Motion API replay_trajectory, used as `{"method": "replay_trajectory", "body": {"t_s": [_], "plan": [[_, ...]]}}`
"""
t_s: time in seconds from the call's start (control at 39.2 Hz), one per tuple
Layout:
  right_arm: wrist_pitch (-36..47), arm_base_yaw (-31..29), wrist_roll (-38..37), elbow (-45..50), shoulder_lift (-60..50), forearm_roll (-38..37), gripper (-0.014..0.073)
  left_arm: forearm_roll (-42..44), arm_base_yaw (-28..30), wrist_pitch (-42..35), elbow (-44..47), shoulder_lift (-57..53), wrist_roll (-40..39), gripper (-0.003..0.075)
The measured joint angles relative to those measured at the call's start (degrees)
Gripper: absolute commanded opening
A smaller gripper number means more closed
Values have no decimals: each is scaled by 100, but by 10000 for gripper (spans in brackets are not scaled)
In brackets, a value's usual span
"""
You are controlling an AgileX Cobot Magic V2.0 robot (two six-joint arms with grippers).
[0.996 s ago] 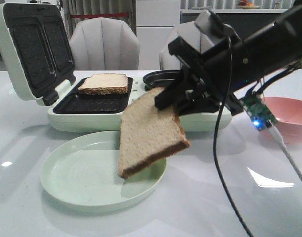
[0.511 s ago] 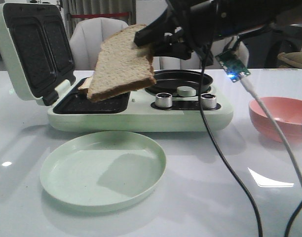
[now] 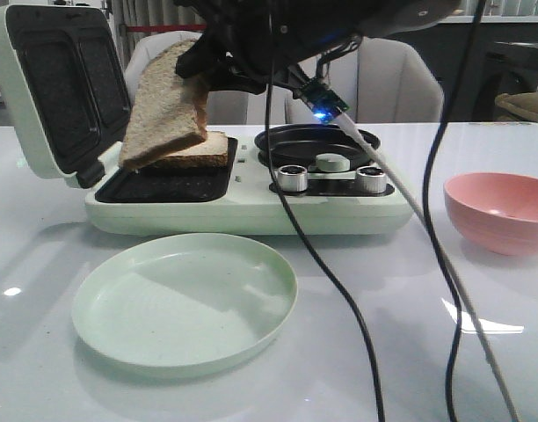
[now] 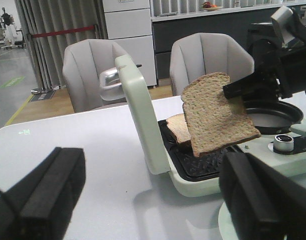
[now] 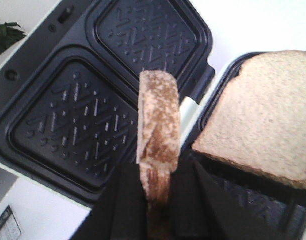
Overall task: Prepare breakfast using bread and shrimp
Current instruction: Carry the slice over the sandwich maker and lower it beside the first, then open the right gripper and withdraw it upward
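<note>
Above the open pale green sandwich maker, the right gripper is grasping one square slice of tan bread with a dark brown crust, pinching it by an upper corner. That held slice is hanging tilted and clear of the black ridged lower plate; the right wrist view is showing it edge-on between the two dark fingers. A second square slice of tan bread is lying flat on the lower plate, partly hidden behind the hanging slice in the front view. The hinged lid is standing upright at the machine's left end, its two black ridged panels facing the slices. On the machine's right half, a black round pan is sitting behind two silver knobs and a pale green round knob. An empty round pale green plate is resting on the white glossy worktop just in front of the machine. A pink bowl is sitting on the worktop to the right, well apart from the plate. No shrimp are visible. The left gripper is sitting released, its dark fingers spread wide with nothing between them.
</note>
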State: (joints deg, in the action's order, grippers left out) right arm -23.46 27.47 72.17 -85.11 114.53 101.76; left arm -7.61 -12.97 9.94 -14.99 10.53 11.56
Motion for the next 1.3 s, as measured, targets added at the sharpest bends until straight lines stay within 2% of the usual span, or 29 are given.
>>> {"method": "replay_trajectory", "body": {"t_s": [0.69,1.17,1.3], "plan": [[247,18,-331,-369,776,-462,185,0,0,0,0,0,0,585],[460,44,-331,-612,909,-840,503,0,0,0,0,0,0,585],[487,44,-331,-655,945,-1199,534,0,0,0,0,0,0,585]]}}
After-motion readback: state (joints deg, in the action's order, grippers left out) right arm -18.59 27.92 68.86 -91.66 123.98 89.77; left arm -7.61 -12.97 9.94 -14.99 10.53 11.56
